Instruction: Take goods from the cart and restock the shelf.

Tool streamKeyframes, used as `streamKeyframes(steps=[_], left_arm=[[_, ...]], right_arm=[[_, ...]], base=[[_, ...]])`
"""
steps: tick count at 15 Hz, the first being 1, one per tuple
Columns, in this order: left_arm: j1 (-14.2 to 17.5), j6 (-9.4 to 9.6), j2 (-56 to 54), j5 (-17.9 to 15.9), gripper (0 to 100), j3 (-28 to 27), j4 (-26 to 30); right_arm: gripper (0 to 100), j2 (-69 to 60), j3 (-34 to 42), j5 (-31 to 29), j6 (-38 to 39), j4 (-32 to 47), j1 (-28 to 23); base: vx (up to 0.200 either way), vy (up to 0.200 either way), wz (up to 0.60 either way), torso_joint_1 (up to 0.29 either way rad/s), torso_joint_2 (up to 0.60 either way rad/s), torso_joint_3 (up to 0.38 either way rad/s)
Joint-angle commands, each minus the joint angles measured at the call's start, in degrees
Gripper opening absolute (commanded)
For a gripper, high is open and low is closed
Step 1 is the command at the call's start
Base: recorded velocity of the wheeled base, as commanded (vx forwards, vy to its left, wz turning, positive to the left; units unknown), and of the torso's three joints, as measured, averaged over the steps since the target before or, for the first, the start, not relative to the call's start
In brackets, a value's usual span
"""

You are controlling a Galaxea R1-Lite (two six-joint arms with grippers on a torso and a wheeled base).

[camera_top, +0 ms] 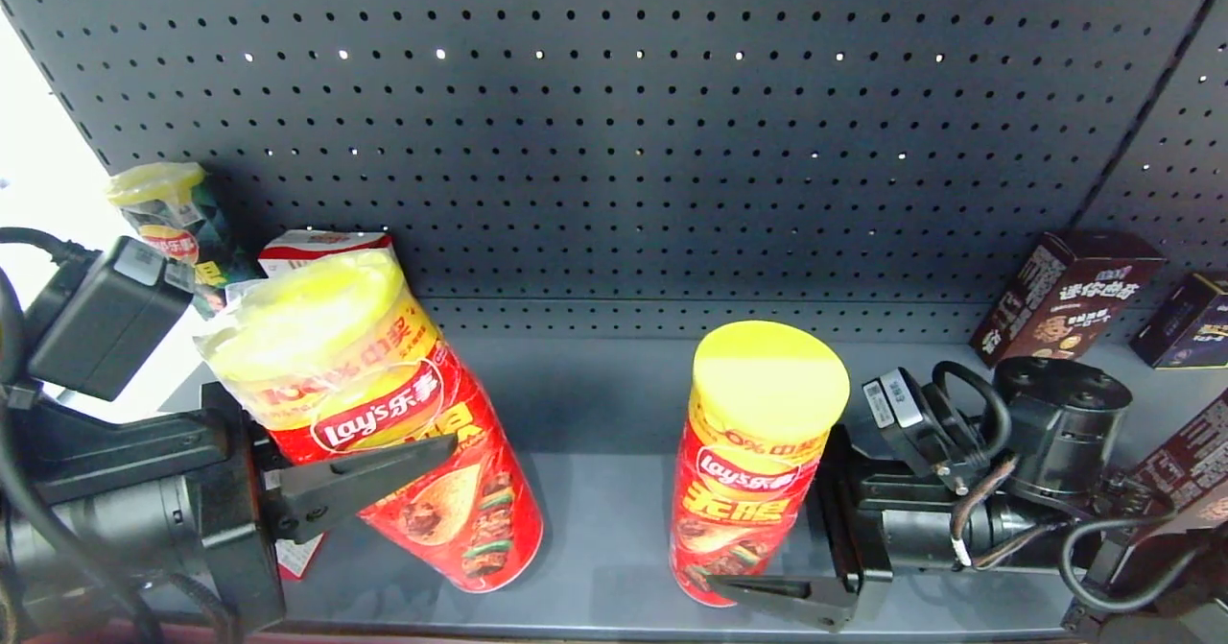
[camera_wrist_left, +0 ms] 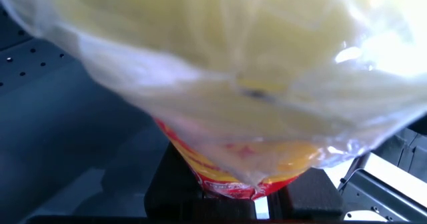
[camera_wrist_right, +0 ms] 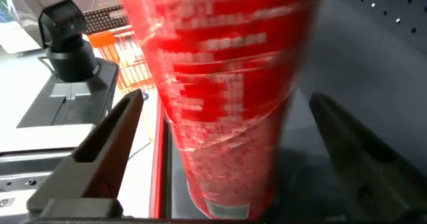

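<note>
1. I count two red chip cans: the upright can [camera_top: 753, 452] and a tilted can [camera_top: 384, 404] to its left.
2. One dark can [camera_top: 168, 217], far left of the upright can and farther back.
3. One red-and-white box [camera_top: 321, 244], back-left of it.
4. Three dark boxes [camera_top: 1065, 294], right of it.
</note>
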Motion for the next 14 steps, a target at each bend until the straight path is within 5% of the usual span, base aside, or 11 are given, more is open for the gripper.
streamKeyframes(steps=[1, 10, 12, 14], left_arm=[[0.0, 0.02, -0.1, 0.0, 0, -0.2, 0.0], [0.0, 0.02, -0.3, 0.0, 0, -0.1, 0.0], [0.0, -0.07, -0.3, 0.0, 0, -0.5, 0.0], [-0.1, -0.07, -0.3, 0.0, 0, -0.5, -0.1]], right_arm=[[100, -3.5, 1.0, 0.0, 0.1, 0.1, -0.3], [100, -27.0, 7.4, -3.8, 1.2, 4.0, -4.9], [100, -38.9, 7.0, -6.1, 3.1, 12.5, -13.1], [100, -53.7, 7.9, -17.9, 6.4, 24.9, -20.6]], base=[[0.000, 0.000, 0.00, 0.000, 0.00, 0.000], [0.000, 0.000, 0.00, 0.000, 0.00, 0.000], [0.000, 0.000, 0.00, 0.000, 0.00, 0.000], [0.000, 0.000, 0.00, 0.000, 0.00, 0.000]])
